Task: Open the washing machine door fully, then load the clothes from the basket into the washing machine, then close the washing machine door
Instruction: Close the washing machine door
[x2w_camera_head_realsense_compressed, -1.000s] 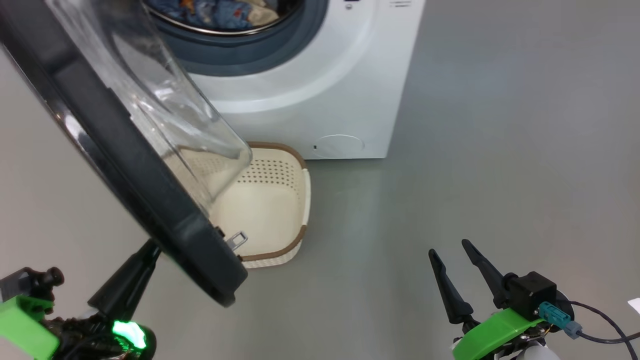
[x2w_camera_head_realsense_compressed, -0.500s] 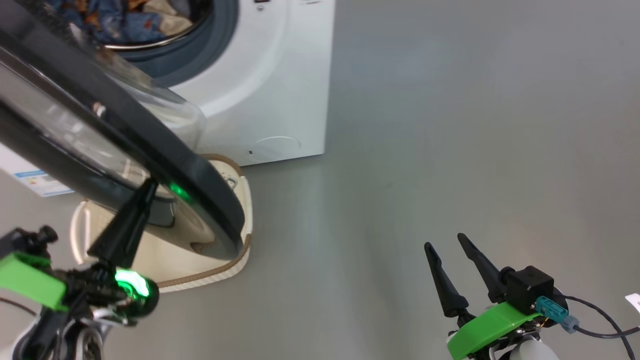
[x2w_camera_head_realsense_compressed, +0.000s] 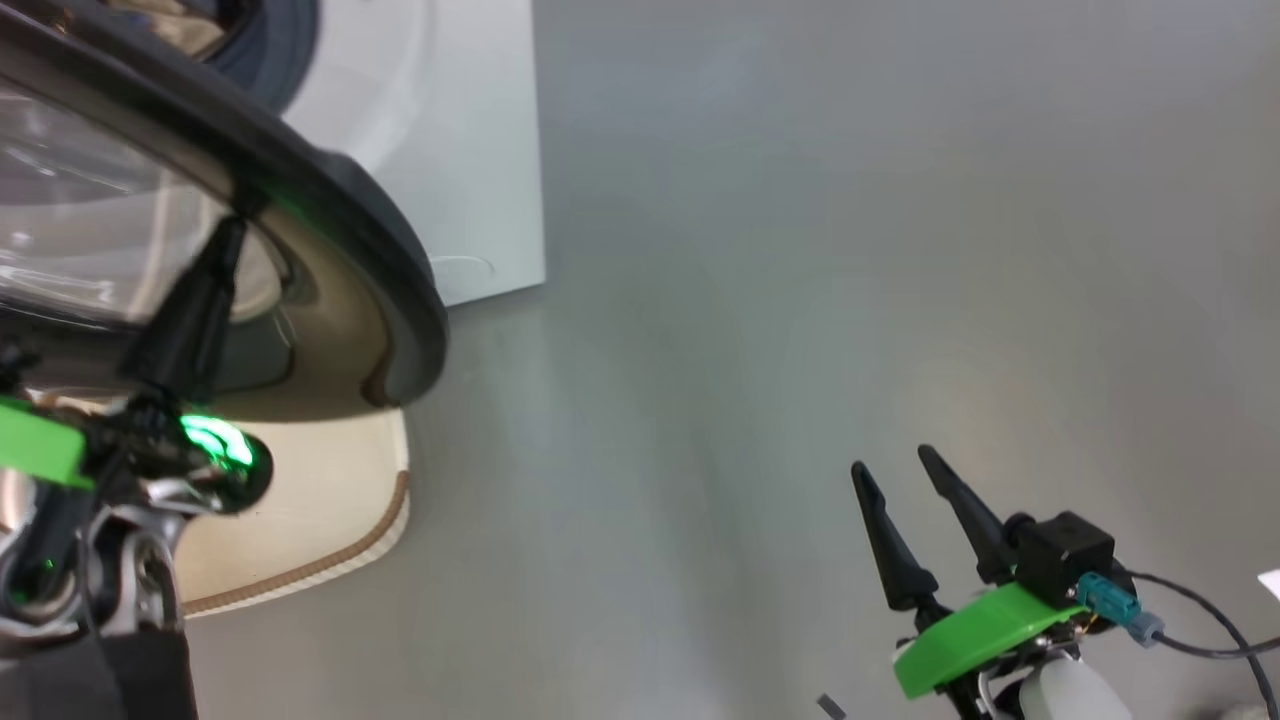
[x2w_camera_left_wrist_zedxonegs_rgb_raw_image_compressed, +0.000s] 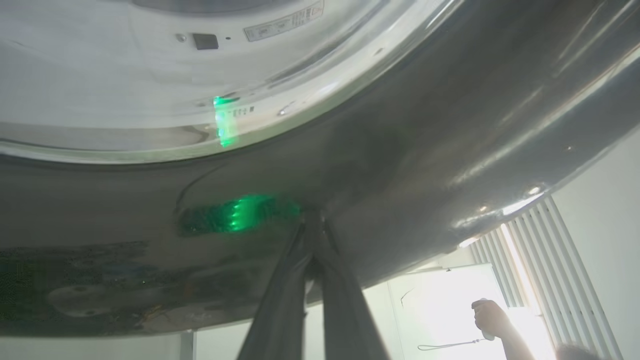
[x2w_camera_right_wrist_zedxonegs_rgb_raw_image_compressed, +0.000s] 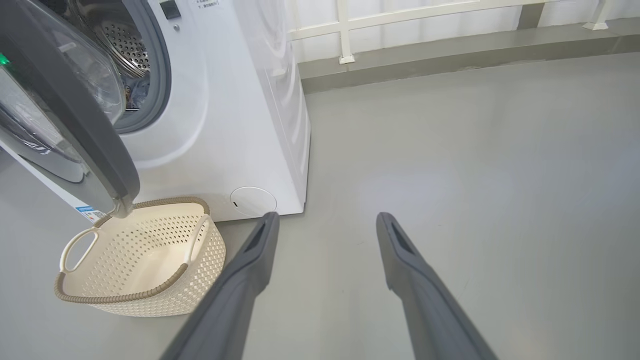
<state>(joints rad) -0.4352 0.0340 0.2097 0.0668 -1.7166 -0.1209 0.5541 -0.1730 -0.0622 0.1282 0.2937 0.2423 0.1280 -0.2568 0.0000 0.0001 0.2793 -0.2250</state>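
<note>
The glossy black washing machine door (x2w_camera_head_realsense_compressed: 330, 210) stands partly open in front of the white washing machine (x2w_camera_head_realsense_compressed: 470, 150). My left gripper (x2w_camera_head_realsense_compressed: 232, 228) is shut, and its joined tips press on the door's outer face (x2w_camera_left_wrist_zedxonegs_rgb_raw_image_compressed: 425, 150); the left wrist view shows this gripper (x2w_camera_left_wrist_zedxonegs_rgb_raw_image_compressed: 314, 220) against the dark gloss. In the right wrist view the door (x2w_camera_right_wrist_zedxonegs_rgb_raw_image_compressed: 75, 125) hangs over the cream basket (x2w_camera_right_wrist_zedxonegs_rgb_raw_image_compressed: 165, 295), which is empty. Blue clothes (x2w_camera_right_wrist_zedxonegs_rgb_raw_image_compressed: 136, 95) lie in the steel drum. My right gripper (x2w_camera_head_realsense_compressed: 892, 460) hovers open over the floor, away from the machine (x2w_camera_right_wrist_zedxonegs_rgb_raw_image_compressed: 225, 125).
The basket (x2w_camera_head_realsense_compressed: 330, 560) sits on the grey floor under the door's lower edge. Open floor stretches to the right of the machine. A low ledge and white railing (x2w_camera_right_wrist_zedxonegs_rgb_raw_image_compressed: 400, 30) run behind it. A person's hand (x2w_camera_left_wrist_zedxonegs_rgb_raw_image_compressed: 492, 320) holding a small white device shows beyond the door.
The door has swung from nearly edge-on toward the machine, with my shut left gripper pushing its outer face. The head camera has turned, shifting the scene left. My right gripper has moved a little way level.
</note>
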